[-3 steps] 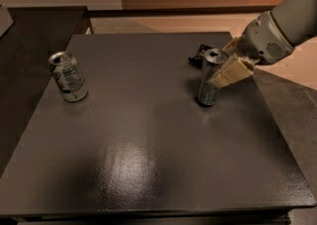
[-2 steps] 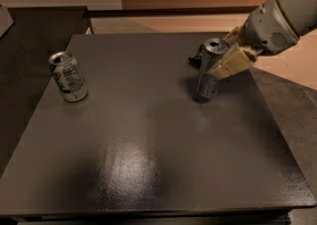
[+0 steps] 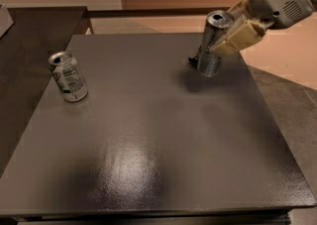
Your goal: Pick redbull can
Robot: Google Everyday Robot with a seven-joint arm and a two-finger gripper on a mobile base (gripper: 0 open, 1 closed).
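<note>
Dark glossy counter (image 3: 148, 169) fills the view. At its far right the gripper (image 3: 225, 40) is clamped on the tilted redbull can (image 3: 210, 63); one finger hides behind it, the arm is cut off. A labelled can (image 3: 68, 76) stands far left.

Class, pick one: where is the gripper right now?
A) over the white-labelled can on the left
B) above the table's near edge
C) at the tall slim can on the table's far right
C: the gripper has its fingers closed on the redbull can, far from the white-labelled can.
</note>
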